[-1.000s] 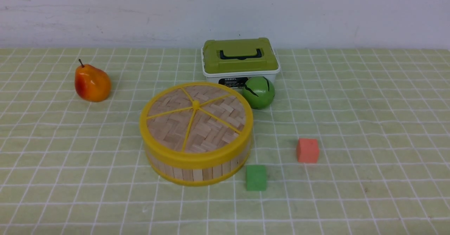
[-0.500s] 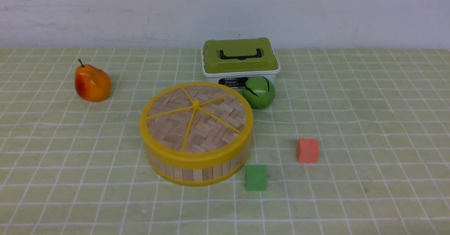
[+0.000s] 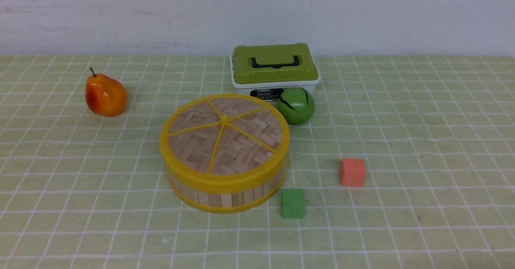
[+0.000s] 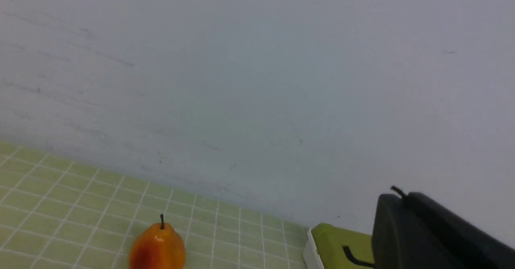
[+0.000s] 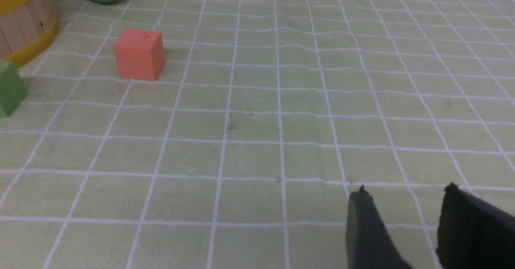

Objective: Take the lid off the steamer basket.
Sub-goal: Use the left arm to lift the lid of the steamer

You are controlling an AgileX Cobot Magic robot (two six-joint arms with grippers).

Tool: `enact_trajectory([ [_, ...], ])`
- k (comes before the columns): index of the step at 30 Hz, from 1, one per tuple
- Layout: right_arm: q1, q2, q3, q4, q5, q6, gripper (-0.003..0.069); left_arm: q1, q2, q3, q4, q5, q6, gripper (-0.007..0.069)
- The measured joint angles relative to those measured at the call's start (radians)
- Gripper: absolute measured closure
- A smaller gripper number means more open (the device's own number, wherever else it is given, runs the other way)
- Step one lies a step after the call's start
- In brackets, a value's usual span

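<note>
The lid, a round woven light-wood disc with a thick yellow rim and yellow spokes, sits closed on the steamer basket at the middle of the table. An edge of the basket shows in the right wrist view. Neither gripper shows in the front view. My left gripper has its fingers pressed together, empty, raised and facing the wall. My right gripper is open and empty, low over the cloth, well to the right of the basket.
A white box with an olive-green lid stands behind the basket, with a green ball beside it. A pear lies at the left. A green cube and a red cube lie right of the basket.
</note>
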Motion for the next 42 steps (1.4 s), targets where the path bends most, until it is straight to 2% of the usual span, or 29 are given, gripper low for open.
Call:
enact_trajectory([
  [2,0.0,0.0,0.0,0.0,0.0,0.0,0.0418,-0.006,0.079,-0.077,-0.002,0.053,-0.001,0.0637],
  [3,0.0,0.0,0.0,0.0,0.0,0.0,0.0418,-0.023,0.169,-0.169,-0.003,0.16,0.021,0.0637],
  [6,0.0,0.0,0.0,0.0,0.0,0.0,0.0418,-0.058,0.292,-0.296,-0.003,0.309,0.075,0.0637],
  [8,0.0,0.0,0.0,0.0,0.0,0.0,0.0418,-0.11,0.425,-0.454,-0.008,0.495,0.145,0.0637],
  [12,0.0,0.0,0.0,0.0,0.0,0.0,0.0418,-0.193,0.632,-0.7,-0.011,0.761,0.186,0.0637],
  [15,0.0,0.0,0.0,0.0,0.0,0.0,0.0418,-0.249,0.795,-0.861,-0.005,0.908,0.192,0.0637],
  [18,0.0,0.0,0.0,0.0,0.0,0.0,0.0418,-0.293,0.906,-0.977,0.005,0.988,0.192,0.0637],
  [23,0.0,0.0,0.0,0.0,0.0,0.0,0.0418,-0.373,1.038,-1.085,0.03,1.022,0.192,0.0637],
  [29,0.0,0.0,0.0,0.0,0.0,0.0,0.0418,-0.441,1.102,-1.093,0.056,1.022,0.2,0.0622],
  [31,0.0,0.0,0.0,0.0,0.0,0.0,0.0418,-0.453,1.118,-1.093,0.061,1.016,0.214,0.058],
  [38,0.0,0.0,0.0,0.0,0.0,0.0,0.0418,-0.465,1.186,-1.093,0.092,0.983,0.238,0.0343],
  [40,0.0,0.0,0.0,0.0,0.0,0.0,0.0418,-0.467,1.211,-1.093,0.121,0.965,0.239,0.03],
  [42,0.0,0.0,0.0,0.0,0.0,0.0,0.0418,-0.467,1.228,-1.093,0.144,0.954,0.235,0.0291],
])
